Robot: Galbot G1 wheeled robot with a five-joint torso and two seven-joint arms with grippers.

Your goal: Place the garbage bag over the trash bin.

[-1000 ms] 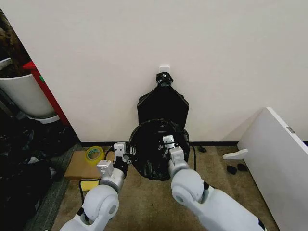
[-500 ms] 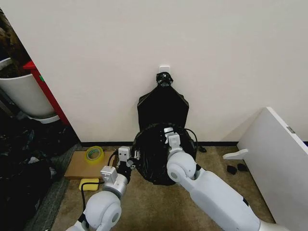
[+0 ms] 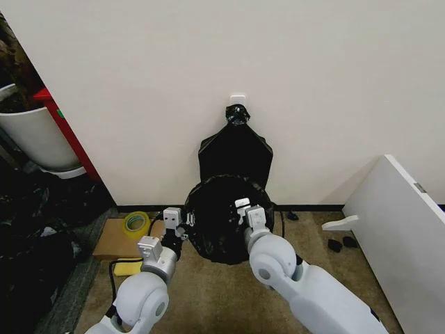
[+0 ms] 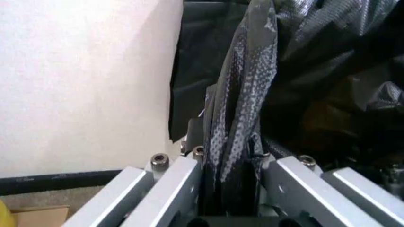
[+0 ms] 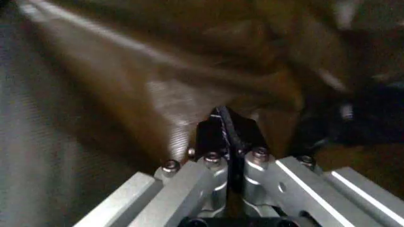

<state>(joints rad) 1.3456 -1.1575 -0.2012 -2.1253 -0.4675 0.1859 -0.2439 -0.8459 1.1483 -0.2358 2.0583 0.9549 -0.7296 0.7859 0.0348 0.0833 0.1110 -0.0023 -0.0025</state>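
Cream wall, brown carpet. Garbage bag (image 3: 224, 217): black, held open low in front of wall. Left gripper (image 3: 182, 224): clamped on its left edge. Right gripper (image 3: 245, 211): shut, inside its opening.

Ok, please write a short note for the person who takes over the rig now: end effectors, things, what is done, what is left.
Left end effector: shut on the garbage bag, at its left edge.
Right end effector: shut, inside the bag near its middle.
The bag is held open between both arms, low in front of the wall. The trash bin cannot be made out under it.
Done: bag gripped at its left edge.
Left: confirm the bag sits over the rim, then release.
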